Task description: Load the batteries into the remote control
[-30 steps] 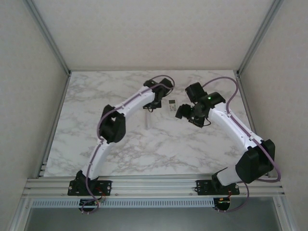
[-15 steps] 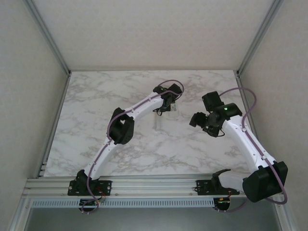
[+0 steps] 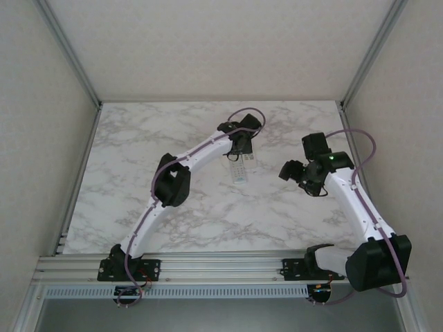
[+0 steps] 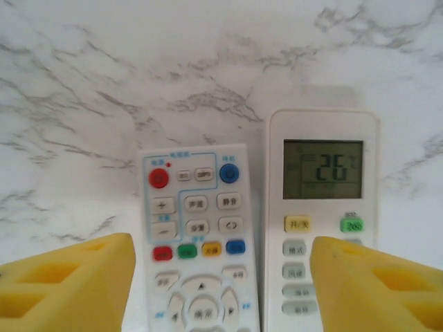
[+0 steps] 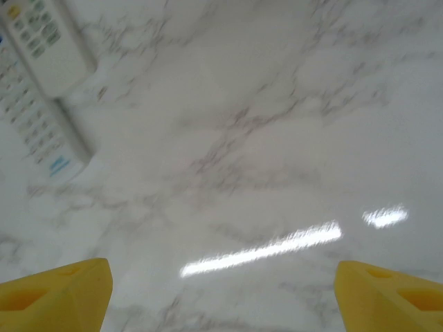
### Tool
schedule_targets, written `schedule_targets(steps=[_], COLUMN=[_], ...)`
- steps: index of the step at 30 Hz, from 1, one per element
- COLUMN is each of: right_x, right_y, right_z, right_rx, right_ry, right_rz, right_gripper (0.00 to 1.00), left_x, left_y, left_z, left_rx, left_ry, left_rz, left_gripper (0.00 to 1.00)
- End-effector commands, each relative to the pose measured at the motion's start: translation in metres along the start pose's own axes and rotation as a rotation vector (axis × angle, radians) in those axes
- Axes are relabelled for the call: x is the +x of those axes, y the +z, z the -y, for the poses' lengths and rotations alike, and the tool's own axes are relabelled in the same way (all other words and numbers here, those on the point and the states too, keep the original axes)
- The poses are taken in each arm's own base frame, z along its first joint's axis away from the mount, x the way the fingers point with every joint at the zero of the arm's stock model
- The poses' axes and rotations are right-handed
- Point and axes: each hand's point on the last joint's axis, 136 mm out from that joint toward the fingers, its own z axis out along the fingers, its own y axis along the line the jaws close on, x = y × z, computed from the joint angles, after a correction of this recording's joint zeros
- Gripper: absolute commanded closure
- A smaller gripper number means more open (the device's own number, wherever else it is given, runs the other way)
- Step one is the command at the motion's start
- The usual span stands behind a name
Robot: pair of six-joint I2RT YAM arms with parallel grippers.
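Nearest the arm bases, a broad stretch of bare marble tabletop (image 3: 208, 221) lies open on the near side of the TV remote (image 4: 197, 235). Well apart to that remote's right, the right gripper (image 3: 291, 170) hangs over bare marble. Its jaws are released and spread wide, with nothing between them. In its wrist view the TV remote is blurred and cut off at the upper-left edge.

The TV remote lies keys up, its red power button (image 4: 158, 178) near the top. An air-conditioner remote (image 4: 323, 207) lies parallel just beside it on the right, its display (image 4: 322, 169) reading 26. Its top edge reaches past the TV remote's. Whether the two touch is hard to tell. Both backs face the tabletop, hidden.

The left gripper (image 3: 242, 144) hovers above the TV remote, jaws released and spread wider than one remote but narrower than both together, grasping nothing. In its wrist view the frame cuts off both remotes' lower ends, and one pad covers the air-conditioner remote's lower corner. From above, the wrist overlaps the far ends of both. Beyond the TV remote, bare marble runs to the back wall (image 3: 221, 55).
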Motion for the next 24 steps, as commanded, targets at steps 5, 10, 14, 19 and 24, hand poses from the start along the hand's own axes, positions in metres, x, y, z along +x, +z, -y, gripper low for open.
schedule_targets(steps=[5,10,14,19,24], right_x=[-0.091,-0.107,-0.134,-0.116,-0.118], right_y=[0.019,0.075,0.094,0.099,0.102], right_z=[0.040,0.045,0.015,0.029,0.022], right_rx=[0.171,0.195,0.093,0.001,0.007], right_ry=[-0.200,-0.319,-0.388,-0.353,-0.384], right_rz=[0.709,0.743,0.803,0.870,0.841], right_gripper=[0.09,0.07,0.01,0.01,0.01], left_x=[-0.113,-0.104,-0.069,-0.009,0.036], left_y=[-0.200,-0.232,-0.236,-0.220,-0.191], left_z=[-0.036,-0.145,-0.240,-0.332,-0.385], left_rx=[0.291,0.111,-0.117,-0.266,-0.249], left_ry=[-0.081,-0.094,-0.166,-0.201,-0.181], left_rz=[0.549,0.769,0.873,0.884,0.917], left_gripper=[0.15,0.10,0.06,0.04,0.03])
